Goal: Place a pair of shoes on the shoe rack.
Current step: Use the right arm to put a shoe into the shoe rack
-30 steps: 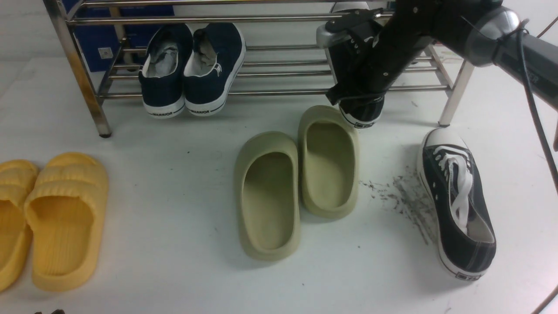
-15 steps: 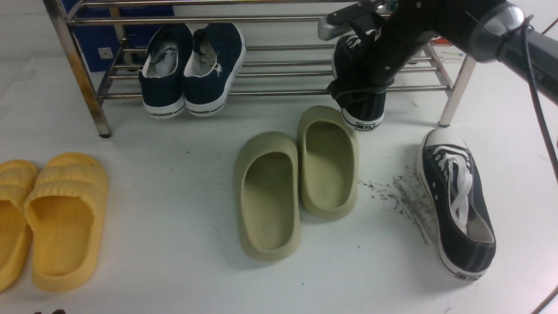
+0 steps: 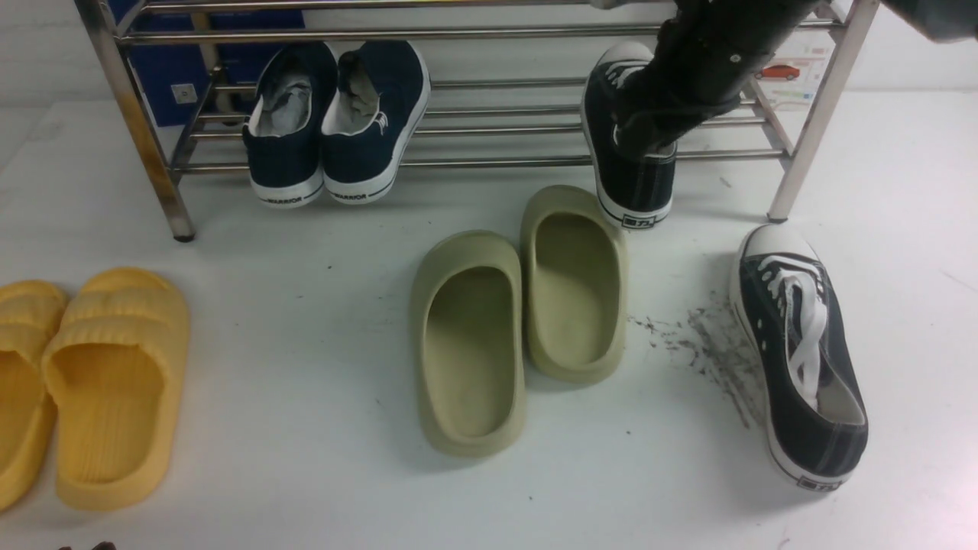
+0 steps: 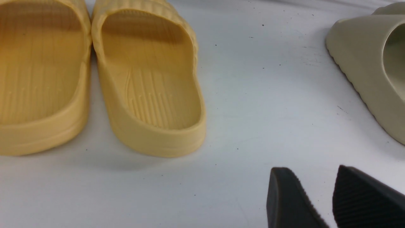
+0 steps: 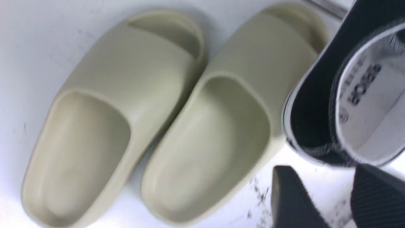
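One black sneaker (image 3: 634, 187) lies tilted on the lower rods of the shoe rack (image 3: 489, 161), toe inward and heel hanging over the front rod, right under my right gripper (image 5: 332, 202). That gripper's jaws stand apart with nothing between them, and the sneaker's open heel sits just past its fingertips. The olive slippers (image 5: 208, 133) lie just beside that heel, toward my left arm. The other black sneaker (image 3: 798, 359) is off the rack, lying on the white surface (image 3: 306, 321) nearer to me than the right gripper and to its right. My left gripper (image 4: 322, 202) hangs low over the surface, jaws parted and holding nothing, with the yellow slippers (image 4: 148, 79) ahead of it.
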You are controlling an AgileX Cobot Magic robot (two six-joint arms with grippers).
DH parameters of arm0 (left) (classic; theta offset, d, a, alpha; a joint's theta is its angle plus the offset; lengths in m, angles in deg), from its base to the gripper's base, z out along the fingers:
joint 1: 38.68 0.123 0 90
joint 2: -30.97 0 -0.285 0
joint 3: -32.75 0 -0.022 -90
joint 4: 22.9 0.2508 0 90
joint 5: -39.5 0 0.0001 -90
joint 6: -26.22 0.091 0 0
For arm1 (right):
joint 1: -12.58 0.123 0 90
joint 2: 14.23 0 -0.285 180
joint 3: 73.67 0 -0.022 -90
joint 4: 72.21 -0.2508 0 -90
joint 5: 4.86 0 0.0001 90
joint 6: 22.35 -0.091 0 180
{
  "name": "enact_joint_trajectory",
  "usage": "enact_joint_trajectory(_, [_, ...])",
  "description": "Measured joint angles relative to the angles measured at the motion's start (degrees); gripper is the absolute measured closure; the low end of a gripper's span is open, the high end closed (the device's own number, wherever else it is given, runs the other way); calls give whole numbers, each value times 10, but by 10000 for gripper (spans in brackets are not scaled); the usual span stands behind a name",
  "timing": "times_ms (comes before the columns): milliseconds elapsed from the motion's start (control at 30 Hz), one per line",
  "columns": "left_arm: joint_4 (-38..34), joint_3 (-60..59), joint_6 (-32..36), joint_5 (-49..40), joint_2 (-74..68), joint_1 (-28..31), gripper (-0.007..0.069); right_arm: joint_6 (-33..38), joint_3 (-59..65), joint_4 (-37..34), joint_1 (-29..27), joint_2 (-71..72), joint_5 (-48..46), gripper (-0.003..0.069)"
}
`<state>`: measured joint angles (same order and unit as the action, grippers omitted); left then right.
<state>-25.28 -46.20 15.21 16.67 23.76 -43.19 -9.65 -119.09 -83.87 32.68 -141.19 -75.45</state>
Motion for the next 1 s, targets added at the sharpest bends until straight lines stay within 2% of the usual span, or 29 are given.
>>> enact_joint_trajectory(33, [0, 0, 0, 0, 0, 0, 387, -1, 3, 0, 0, 2, 0, 384])
enact_joint_trajectory(100, [0, 0, 0, 0, 0, 0, 387, -7, 48, 0, 0, 5, -4, 511])
enact_joint_trajectory(133, [0, 0, 0, 0, 0, 0, 387, -8, 51, 0, 0, 5, -4, 522])
enact_joint_trajectory(200, [0, 0, 0, 0, 0, 0, 387, -15, 84, 0, 0, -3, -6, 641])
enact_joint_trajectory(233, [0, 0, 0, 0, 0, 0, 387, -17, 93, 1, 0, -9, -6, 659])
enact_joint_trajectory(400, [0, 0, 0, 0, 0, 0, 387, -29, 100, 20, 0, -29, 27, 662])
enact_joint_trajectory(533, [0, 0, 0, 0, 0, 0, 387, -57, 100, 58, -1, -36, 98, 662])
enact_joint_trajectory(767, [0, 0, 0, 0, 0, 0, 387, -83, 100, 94, 0, -36, 145, 664])
enact_joint_trajectory(1000, [0, 0, 0, 0, 0, 0, 387, -89, 102, 99, 0, -37, 170, 664])
